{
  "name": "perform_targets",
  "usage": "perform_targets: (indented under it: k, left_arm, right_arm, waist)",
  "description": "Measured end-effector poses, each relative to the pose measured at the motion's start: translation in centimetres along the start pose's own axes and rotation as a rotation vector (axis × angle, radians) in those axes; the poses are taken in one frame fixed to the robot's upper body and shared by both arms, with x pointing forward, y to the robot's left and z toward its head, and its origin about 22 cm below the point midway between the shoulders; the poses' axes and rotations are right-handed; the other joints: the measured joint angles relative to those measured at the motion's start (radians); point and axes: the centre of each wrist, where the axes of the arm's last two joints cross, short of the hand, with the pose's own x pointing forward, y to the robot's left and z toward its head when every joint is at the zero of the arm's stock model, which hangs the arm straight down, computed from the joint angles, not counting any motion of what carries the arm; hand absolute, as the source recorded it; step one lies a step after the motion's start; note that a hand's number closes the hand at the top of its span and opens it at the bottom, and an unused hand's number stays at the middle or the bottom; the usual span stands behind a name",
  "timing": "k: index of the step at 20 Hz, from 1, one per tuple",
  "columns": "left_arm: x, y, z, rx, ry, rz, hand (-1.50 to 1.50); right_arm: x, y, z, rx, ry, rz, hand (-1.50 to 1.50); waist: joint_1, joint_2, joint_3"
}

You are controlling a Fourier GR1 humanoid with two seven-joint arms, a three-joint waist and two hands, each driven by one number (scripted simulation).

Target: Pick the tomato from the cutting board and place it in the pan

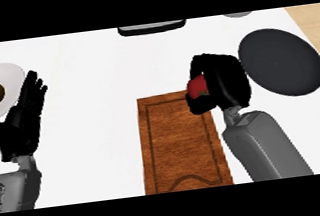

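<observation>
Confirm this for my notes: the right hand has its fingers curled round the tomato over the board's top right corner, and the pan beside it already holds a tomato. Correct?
Not quite. The head view shows the pan holds nothing; the only tomato is the one in the right hand. The rest stands: its fingers curl round it over the top right corner of the board.

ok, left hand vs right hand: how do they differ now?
The left hand is open, fingers straight and pointing up, holding nothing; the right hand is curled round the tomato. The left shows at the view's left beside the plate; the right is at the cutting board's top corner, near the pan. Both are black on grey forearms.
</observation>
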Motion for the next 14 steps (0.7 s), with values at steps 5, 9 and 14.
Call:
perform_targets:
  k: [5,9,14]
  left_arm:
    - [-0.1,-0.9,0.2,-0.024,-0.011,0.005,0.00]
    - [0.6,-0.8,-0.2,-0.033,-0.015,0.004,0.00]
    - [0.8,-1.2,-0.6,-0.045,-0.022,0.004,0.00]
  right_arm:
    - [-1.7,-3.7,0.9,-0.140,0.096,-0.125,1.50]
    - [-5.0,-6.6,0.1,-0.210,0.158,-0.251,1.50]
    - [-11.7,-8.7,-1.9,-0.272,0.226,-0.259,1.50]
  waist:
    - [0.023,0.010,0.000]
    - [0.033,0.015,0.001]
    - [0.043,0.020,0.001]
